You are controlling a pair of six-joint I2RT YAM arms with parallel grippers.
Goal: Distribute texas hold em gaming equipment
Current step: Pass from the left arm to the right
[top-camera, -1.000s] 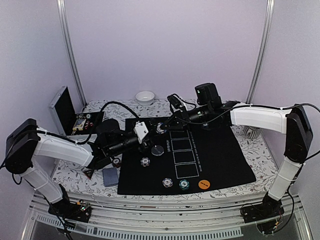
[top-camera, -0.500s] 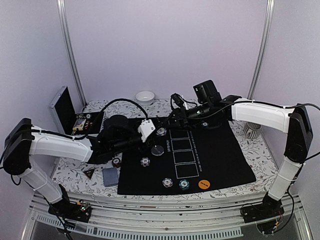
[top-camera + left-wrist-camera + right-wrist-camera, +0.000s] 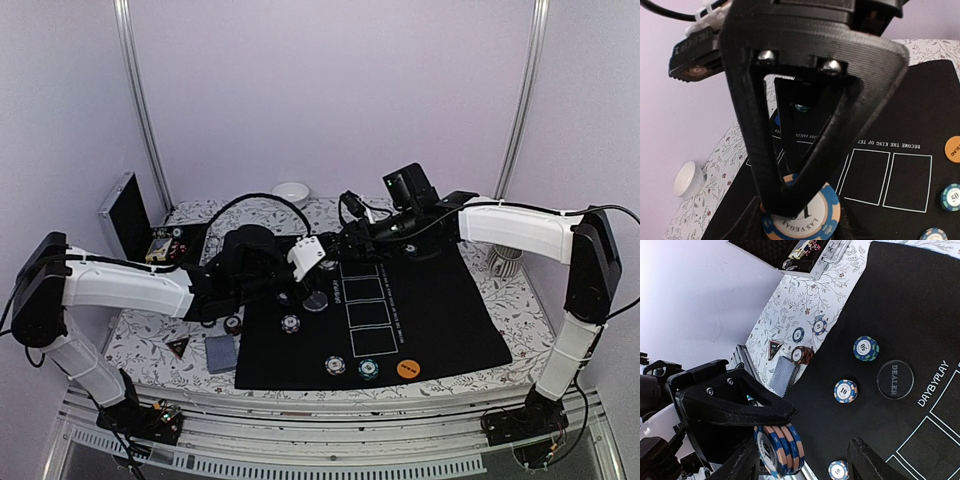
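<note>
Firmly, left jaws clench the chip stack between them; right jaws released nearby.

An open silver case stands left of a white bowl on floral cloth

The mat is black, printed with white-outlined rectangles and white lettering. The tablecloth around it is white with a grey leaf-and-flower print. The chip stack has peach and blue edge stripes. In the right wrist view the dealer button is black with pale lettering. At its ten o'clock lies a green chip striped blue and white, and at its nine o'clock a peach-and-blue "10" chip. An orange button disc sits at the mat's five o'clock in the top view. Off the mat are a black-and-red triangle marker, grey-blue playing cards and a white bowl.
</note>
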